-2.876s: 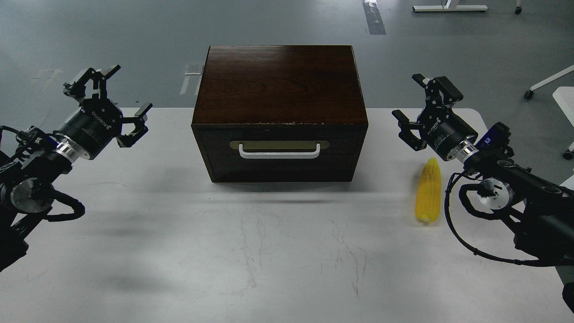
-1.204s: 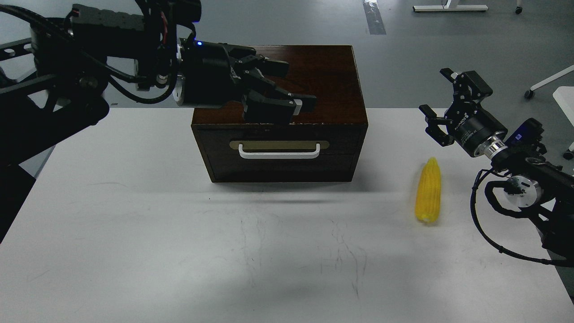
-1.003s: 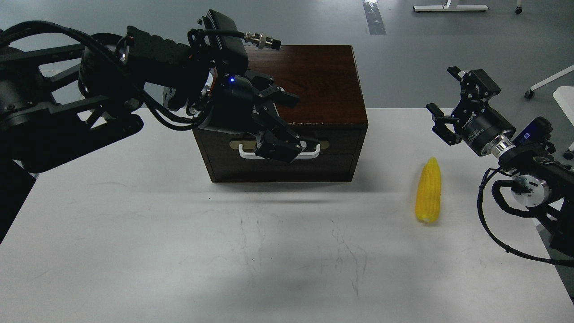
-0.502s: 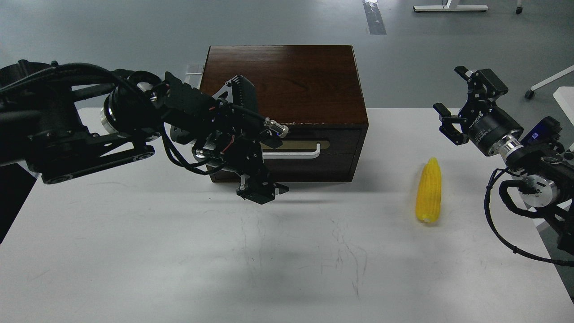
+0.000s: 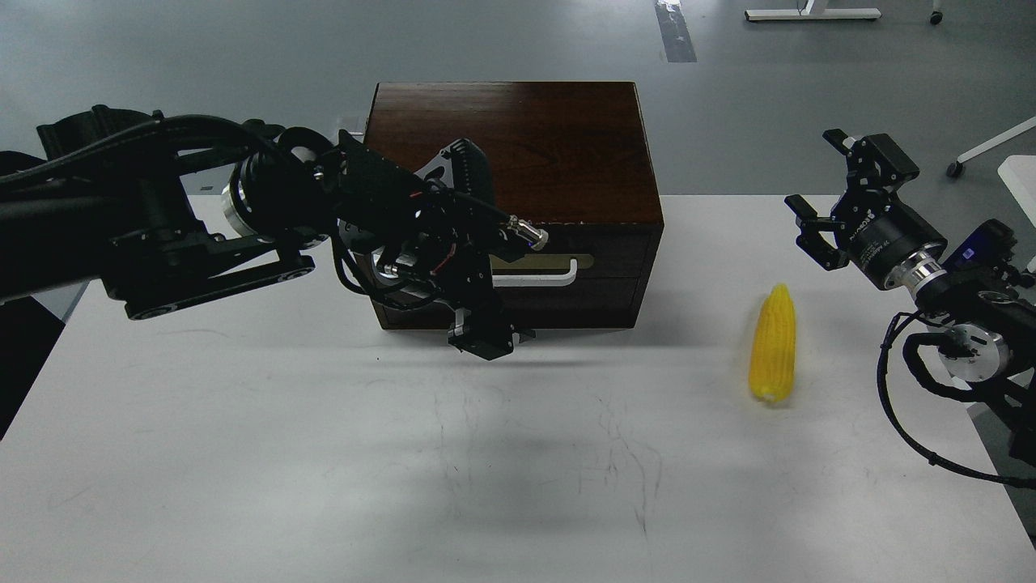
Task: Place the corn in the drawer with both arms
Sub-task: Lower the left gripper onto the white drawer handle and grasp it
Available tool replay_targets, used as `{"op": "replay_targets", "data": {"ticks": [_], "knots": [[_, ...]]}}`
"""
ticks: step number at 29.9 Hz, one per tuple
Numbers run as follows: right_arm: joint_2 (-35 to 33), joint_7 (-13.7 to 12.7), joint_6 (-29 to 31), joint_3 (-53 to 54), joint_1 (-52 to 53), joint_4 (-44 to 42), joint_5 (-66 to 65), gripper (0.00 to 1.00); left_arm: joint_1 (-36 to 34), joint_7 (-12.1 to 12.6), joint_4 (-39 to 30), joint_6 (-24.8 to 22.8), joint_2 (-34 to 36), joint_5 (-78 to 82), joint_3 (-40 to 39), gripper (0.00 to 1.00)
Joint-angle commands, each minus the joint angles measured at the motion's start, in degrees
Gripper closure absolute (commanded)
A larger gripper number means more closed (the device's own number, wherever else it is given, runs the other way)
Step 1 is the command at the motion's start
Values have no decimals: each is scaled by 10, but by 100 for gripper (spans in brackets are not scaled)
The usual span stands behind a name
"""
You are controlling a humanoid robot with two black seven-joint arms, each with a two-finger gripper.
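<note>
The corn (image 5: 774,352) lies on the white table (image 5: 243,453), right of the cabinet, with its tapered end pointing away from me. The dark brown drawer (image 5: 583,295) is closed, and its white bar handle (image 5: 544,279) is partly covered by my left arm. My left gripper (image 5: 486,340) hangs fingers-down in front of the drawer face, below the left part of the handle. It is too dark to tell its fingers apart. My right gripper (image 5: 838,190) is open and empty, raised above the table behind and to the right of the corn.
The boxy cabinet (image 5: 518,138) stands at the table's far middle edge. A white caster leg (image 5: 991,146) and a white furniture corner (image 5: 1021,174) are on the floor at the far right. Grey floor lies beyond the table.
</note>
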Motion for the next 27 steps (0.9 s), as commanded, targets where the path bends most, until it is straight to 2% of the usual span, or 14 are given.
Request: {"op": "replay_targets", "data": {"ticks": [1,15,27], "knots": [[0,0,0,0,-3,0,0,0,-2,0,4,0,-3,4,10,2],[0,0,-1,1,-7,2,0,0,-1,-1,39,0,-24,19,26,2],[0,0,-2,2,-12,0,0,0,1,0,40,0,-28,20,28,2]]}}
